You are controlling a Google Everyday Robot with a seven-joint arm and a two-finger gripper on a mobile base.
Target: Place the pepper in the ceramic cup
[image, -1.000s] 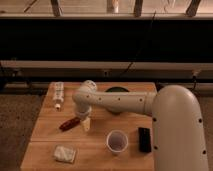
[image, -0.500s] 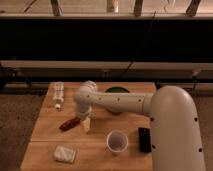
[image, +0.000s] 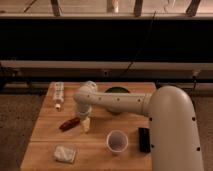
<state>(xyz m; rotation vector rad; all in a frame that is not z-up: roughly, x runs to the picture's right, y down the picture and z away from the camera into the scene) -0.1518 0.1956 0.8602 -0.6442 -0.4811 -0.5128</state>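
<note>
Noting pale gripper (image: 86,125) hanging just right of tapered dark-red pepper (image: 69,123), grip state unreadable, round white cup (image: 117,141) sitting apart.

Dim, warm light falls on the wooden table (image: 42,136); the background wall is dark. The pale gripper (image: 86,125), just right of the pepper (image: 69,123), catches the light.
</note>
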